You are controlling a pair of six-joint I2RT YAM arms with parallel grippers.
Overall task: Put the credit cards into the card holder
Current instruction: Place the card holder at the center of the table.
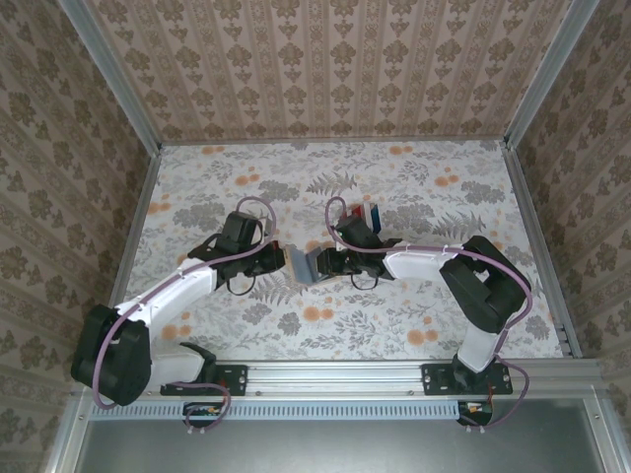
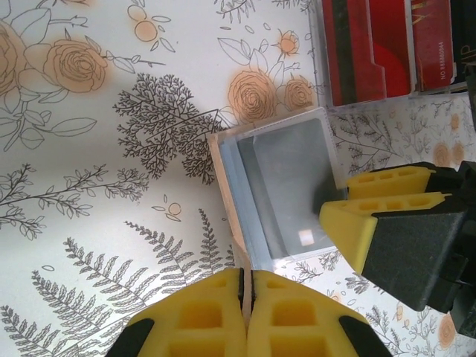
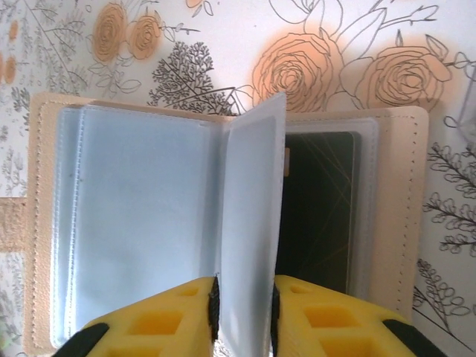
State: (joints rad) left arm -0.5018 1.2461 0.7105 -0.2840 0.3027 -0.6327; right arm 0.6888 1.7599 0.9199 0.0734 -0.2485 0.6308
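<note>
The card holder (image 3: 416, 186) lies open on the flowered table, its tan skin around blue-grey pockets. One clear pocket leaf (image 3: 253, 193) stands upright, and my right gripper (image 3: 245, 286) is closing on its lower edge. A dark card (image 3: 320, 208) sits inside the right-hand pocket. My left gripper (image 2: 247, 274) is shut on the tan cover edge of the card holder (image 2: 279, 186), opposite the right gripper's yellow fingers (image 2: 379, 201). Red credit cards (image 2: 368, 48) stand in a clear box just beyond. From above, both grippers (image 1: 280, 258) (image 1: 323, 264) meet at the holder (image 1: 301, 264).
The clear box (image 1: 363, 213) with red and blue cards stands just behind the right gripper. Patterned walls with metal rails (image 1: 138, 207) close the table on three sides. Open tabletop stretches to the far side and to the right.
</note>
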